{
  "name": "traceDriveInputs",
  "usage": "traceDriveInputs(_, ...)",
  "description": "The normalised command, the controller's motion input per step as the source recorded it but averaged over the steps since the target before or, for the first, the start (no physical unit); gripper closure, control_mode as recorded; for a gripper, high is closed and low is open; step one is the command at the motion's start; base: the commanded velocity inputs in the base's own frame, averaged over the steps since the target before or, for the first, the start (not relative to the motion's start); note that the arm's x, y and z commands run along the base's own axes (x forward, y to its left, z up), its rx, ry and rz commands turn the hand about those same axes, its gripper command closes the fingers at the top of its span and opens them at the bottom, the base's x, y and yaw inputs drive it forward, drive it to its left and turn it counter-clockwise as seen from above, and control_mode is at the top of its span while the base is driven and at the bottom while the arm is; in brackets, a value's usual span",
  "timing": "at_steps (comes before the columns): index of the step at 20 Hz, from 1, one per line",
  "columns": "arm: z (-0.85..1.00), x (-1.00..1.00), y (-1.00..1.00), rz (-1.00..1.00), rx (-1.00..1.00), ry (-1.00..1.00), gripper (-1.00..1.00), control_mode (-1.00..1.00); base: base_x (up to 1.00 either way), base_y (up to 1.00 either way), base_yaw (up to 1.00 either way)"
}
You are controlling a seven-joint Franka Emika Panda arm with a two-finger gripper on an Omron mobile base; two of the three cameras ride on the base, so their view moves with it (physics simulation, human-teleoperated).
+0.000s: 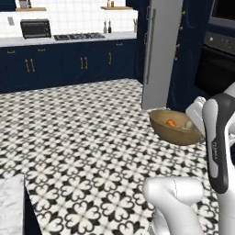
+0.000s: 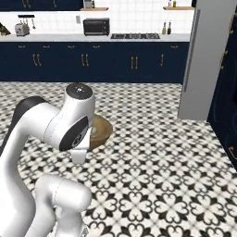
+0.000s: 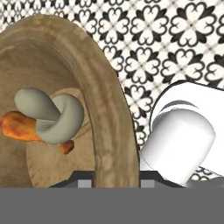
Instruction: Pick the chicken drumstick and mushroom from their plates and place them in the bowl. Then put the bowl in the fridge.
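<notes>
The wooden bowl [image 1: 176, 127] hangs in the air above the patterned floor [image 1: 82, 137], right of centre in the left base view, held up beside the white arm [image 1: 218, 137]. In the hand view its thick rim [image 3: 109, 109] runs down to the bottom edge between the two small dark finger tips, so the jaws are pinching the bowl's rim (pressed tight on the wall). Inside lie both foods: the pale mushroom [image 3: 50, 116] rests on top of the orange-brown chicken drumstick [image 3: 19, 127], touching it, at the left of the hand view. In the left base view they show as an orange spot [image 1: 170, 123] and a pale one [image 1: 188, 124] side by side. The grey fridge door [image 1: 160, 50] stands in the upper right of that view, behind the bowl, near the navy cabinets [image 1: 69, 64].
</notes>
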Motion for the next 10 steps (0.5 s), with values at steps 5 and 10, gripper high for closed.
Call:
traceDriveInputs(5,0.0,0.0,0.0,0.0,0.0,0.0,1.0,1.0,1.0,0.06,0.02)
traceDriveInputs(10,0.0,0.0,0.0,0.0,0.0,0.0,1.0,1.0,1.0,0.01,0.0)
